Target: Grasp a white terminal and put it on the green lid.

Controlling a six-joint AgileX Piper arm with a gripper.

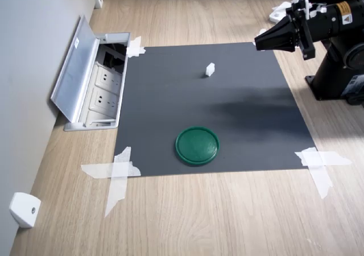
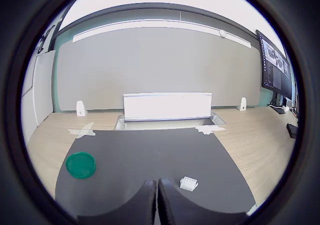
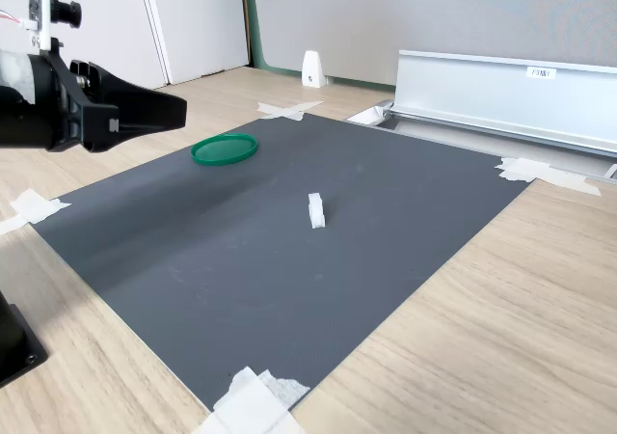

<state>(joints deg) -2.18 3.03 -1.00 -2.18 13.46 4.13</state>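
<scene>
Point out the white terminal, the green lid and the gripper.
white terminal (image 1: pixel 210 69), first exterior view, middle of the block.
green lid (image 1: pixel 197 145), first exterior view, centre of the flat disc.
gripper (image 2: pixel 157 195), wrist view, between the closed fingers.

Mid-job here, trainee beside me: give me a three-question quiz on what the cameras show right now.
1. True or false: the white terminal already lies on the green lid.
2. The gripper is: A) shut and holding nothing, B) shut on the terminal, C) wide open.
3. Fill in: terminal and lid both rest on the dark ____ taped to the wooden table.

Key: 1 false, they sit apart; 2 A; 3 mat.
</scene>
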